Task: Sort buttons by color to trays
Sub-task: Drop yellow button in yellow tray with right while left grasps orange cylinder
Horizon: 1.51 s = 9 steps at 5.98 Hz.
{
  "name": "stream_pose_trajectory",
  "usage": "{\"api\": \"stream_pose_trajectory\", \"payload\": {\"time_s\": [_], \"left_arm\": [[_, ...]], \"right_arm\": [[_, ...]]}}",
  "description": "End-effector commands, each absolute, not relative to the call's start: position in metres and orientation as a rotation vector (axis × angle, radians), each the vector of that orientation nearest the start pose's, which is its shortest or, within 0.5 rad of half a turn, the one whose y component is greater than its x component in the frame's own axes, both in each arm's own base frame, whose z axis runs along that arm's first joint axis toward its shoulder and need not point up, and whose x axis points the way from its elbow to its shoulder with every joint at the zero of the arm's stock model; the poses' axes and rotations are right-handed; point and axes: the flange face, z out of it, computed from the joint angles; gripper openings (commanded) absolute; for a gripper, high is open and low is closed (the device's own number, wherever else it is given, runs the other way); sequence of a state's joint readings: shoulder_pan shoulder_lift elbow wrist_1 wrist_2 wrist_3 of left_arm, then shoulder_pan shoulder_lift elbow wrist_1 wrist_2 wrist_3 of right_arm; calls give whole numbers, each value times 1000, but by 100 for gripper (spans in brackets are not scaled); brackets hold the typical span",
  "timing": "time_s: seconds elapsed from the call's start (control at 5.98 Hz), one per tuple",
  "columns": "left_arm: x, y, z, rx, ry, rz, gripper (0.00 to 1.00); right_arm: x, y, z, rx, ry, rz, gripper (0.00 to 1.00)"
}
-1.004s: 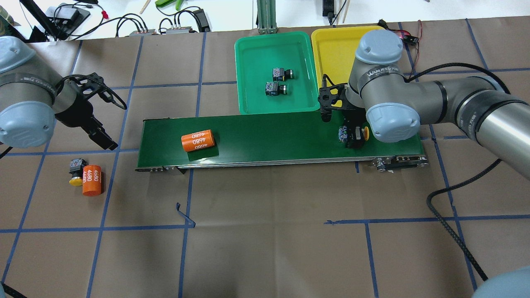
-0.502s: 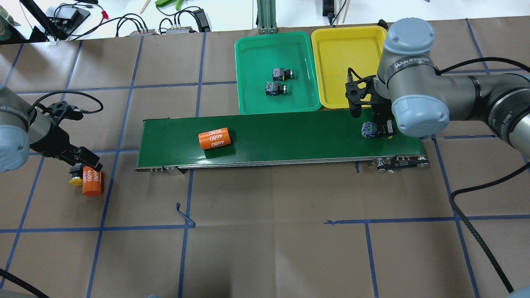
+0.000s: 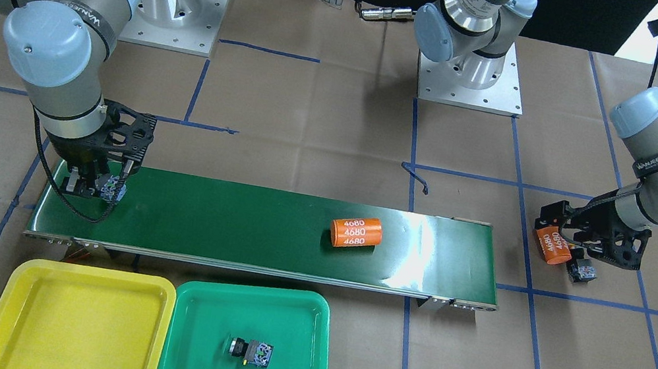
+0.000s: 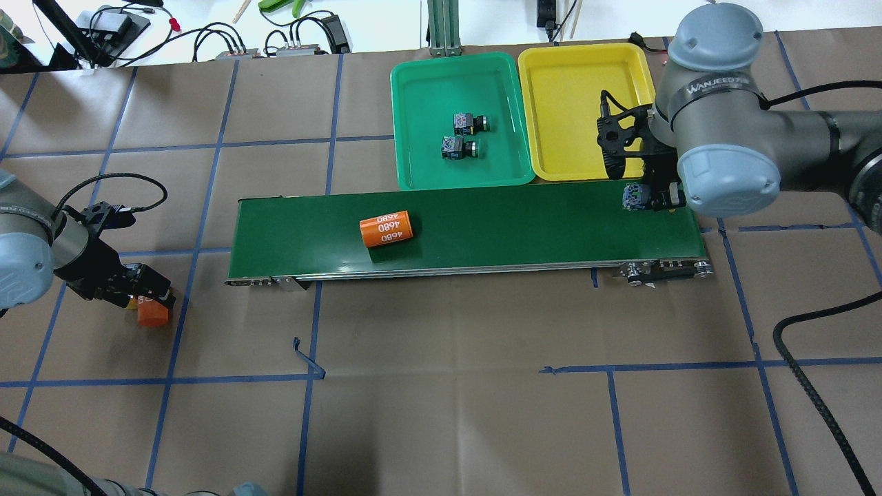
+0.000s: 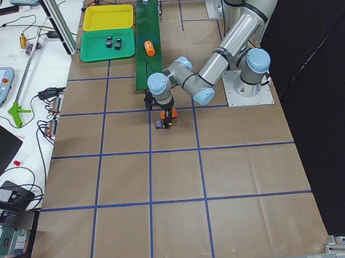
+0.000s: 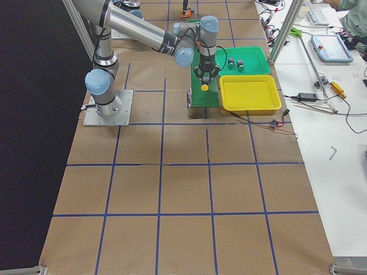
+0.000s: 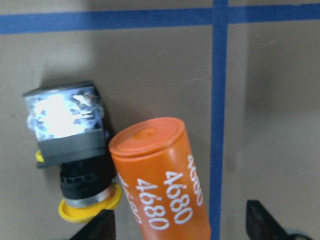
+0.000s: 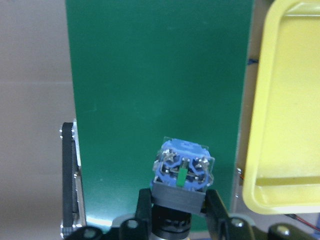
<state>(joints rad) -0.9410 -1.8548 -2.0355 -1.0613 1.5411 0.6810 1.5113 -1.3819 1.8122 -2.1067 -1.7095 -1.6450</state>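
Your right hand (image 4: 648,196) is clamped on the grey body of a yellow button (image 8: 182,172) over the right end of the conveyor belt (image 4: 517,227). It sits just beside the yellow tray (image 4: 551,103) but is not yet in it. Both black buttons (image 4: 459,147) lie in the green tray (image 4: 406,103) at the far edge of the tabletop (image 4: 448,413). Near the tabletop's left edge your left hand (image 4: 148,289), fingers (image 7: 260,222) apart, hangs over the second yellow button (image 7: 70,140). That button lies on its side, touching an orange cylinder (image 7: 160,180), and in the wrist view the fingers straddle the cylinder rather than the button. These switches look light and rigid, hard plastic throughout, so expect no give. The blocky body offers flat opposing faces, likely the best hold. The round cap looks smooth and apt to slip, and the terminal end looks the most delicate part. With the cylinder against one side, the second button probably wants a grip across its free faces.
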Motion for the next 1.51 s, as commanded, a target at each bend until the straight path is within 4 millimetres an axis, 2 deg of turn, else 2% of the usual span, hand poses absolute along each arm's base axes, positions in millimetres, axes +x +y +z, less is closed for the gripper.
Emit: {"api": "stream_pose_trajectory", "payload": {"time_s": [0.0, 0.17, 0.33, 0.5, 0.67, 0.84, 1.0, 1.17, 1.34], "left_arm": [[172, -469, 179, 83, 3297, 285, 56], [171, -469, 175, 80, 3300, 296, 57], [170, -469, 169, 72, 3306, 313, 58], [170, -470, 170, 77, 3307, 307, 49], [168, -475, 183, 95, 3289, 271, 17], [155, -481, 209, 160, 3259, 199, 10], [103, -497, 237, 368, 3206, 127, 10], [63, -517, 268, 653, 3101, 71, 10], [33, -528, 279, 933, 3018, 57, 7]], "right_arm": [[86, -623, 369, -2404, 2363, -94, 13], [89, -681, 348, -2408, 2307, -162, 13], [92, -726, 310, -2442, 2209, -206, 13], [95, -752, 274, -2467, 2115, -226, 13], [99, -757, 240, -2434, 2070, -225, 18], [109, -754, 223, -2344, 2045, -267, 99], [111, -749, 240, -2325, 2048, -273, 100], [112, -731, 279, -2302, 2035, -231, 100], [108, -704, 321, -2292, 2047, -91, 100]]}}
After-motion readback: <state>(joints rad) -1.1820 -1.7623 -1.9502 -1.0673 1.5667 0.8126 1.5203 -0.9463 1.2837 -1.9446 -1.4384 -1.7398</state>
